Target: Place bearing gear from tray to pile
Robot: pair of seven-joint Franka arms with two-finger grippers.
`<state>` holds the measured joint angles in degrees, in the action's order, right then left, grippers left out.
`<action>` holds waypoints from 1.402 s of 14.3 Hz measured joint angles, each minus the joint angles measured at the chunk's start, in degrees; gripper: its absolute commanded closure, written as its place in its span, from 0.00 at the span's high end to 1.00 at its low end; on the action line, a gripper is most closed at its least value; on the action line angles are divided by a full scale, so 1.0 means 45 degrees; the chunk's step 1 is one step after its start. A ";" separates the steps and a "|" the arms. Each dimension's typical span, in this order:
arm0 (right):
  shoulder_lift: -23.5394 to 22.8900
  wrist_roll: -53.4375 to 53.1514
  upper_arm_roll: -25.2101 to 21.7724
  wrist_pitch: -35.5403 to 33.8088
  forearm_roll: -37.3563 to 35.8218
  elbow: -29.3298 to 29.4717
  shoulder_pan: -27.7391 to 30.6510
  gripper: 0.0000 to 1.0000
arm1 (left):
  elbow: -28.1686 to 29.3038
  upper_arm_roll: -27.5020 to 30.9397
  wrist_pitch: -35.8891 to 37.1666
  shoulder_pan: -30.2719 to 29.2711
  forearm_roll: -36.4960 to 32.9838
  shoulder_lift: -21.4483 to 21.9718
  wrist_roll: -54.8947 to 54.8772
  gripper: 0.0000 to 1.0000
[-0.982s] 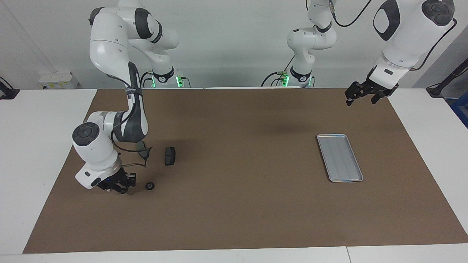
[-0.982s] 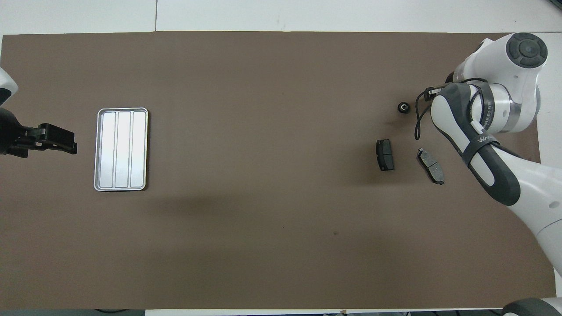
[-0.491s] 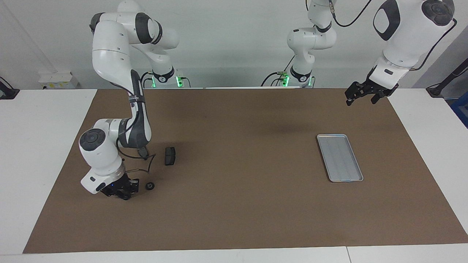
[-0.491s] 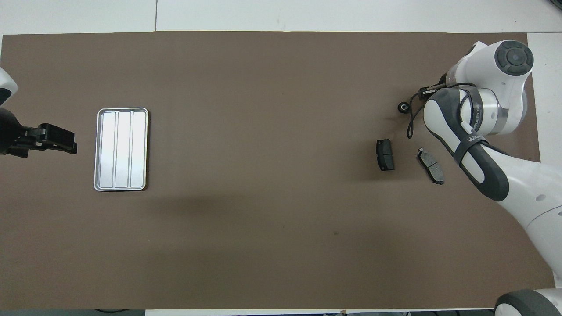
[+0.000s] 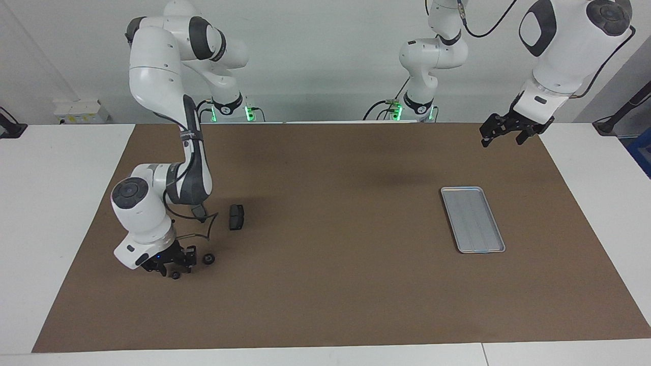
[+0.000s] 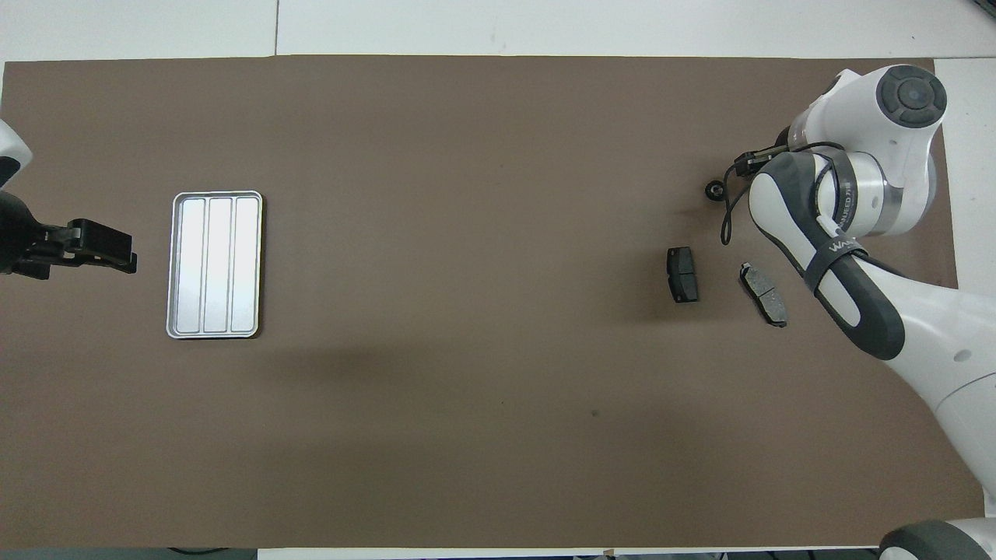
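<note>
Noting positions at the right arm's end of the counter [image 5: 46,203]: the bearing gear [image 5: 208,259], a small dark round part, sits on the brown mat [image 5: 330,284], off the tray and farther from the robots than the two dark pads of the pile. One pad [image 5: 236,217] lies in plain sight. The second pad [image 6: 763,293] shows whole only from overhead, tucked close by the right arm's forearm. No white bracket is visible in either view. The right hand [image 5: 173,268] is down low at the mat, just beside the gear but apart from it. The gear lies from the hand toward the left arm's end of the counter. This hand is partly spread; I cannot tell whether it is still moving. A small dark round bit shows at its underside, fingertip or part, not clear which. The gear is round, so no long axis to line up on. The tray [image 5: 473,219] lies bare toward the left arm's end, well apart from the pile, its long axis running away from the robots. The left hand [image 5: 508,131] hangs in the air over the mat's edge near the tray, spread and empty; that arm waits. Judgement: the right arm is much the nearer to the gear, and the transfer looks done or nearly so. Any lift-off should go straight up, since a sideways drift toward the gear could roll it away.
</note>
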<state>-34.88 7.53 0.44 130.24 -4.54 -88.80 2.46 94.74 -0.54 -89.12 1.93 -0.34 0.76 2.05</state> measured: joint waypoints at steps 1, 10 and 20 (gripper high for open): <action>0.0331 -0.0178 0.0154 -0.0536 0.0001 0.0083 -0.0005 1.00 | 0.0000 0.0000 0.0000 0.0000 0.0000 0.0000 0.0000 1.00; 0.4509 -0.0387 0.0782 -0.5163 0.0002 0.0237 -0.0085 1.00 | 0.0000 -0.0001 0.0001 0.0000 0.0000 0.0000 0.0000 1.00; 0.8215 -0.0387 0.0932 -0.8761 0.0371 0.0284 0.0056 1.00 | 0.0000 -0.0001 0.0001 0.0000 0.0000 0.0000 0.0000 1.00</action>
<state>2.09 5.79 4.63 90.82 -2.87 -87.52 2.71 94.74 -0.54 -89.12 1.93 -0.34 0.76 2.05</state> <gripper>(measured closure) 0.000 0.000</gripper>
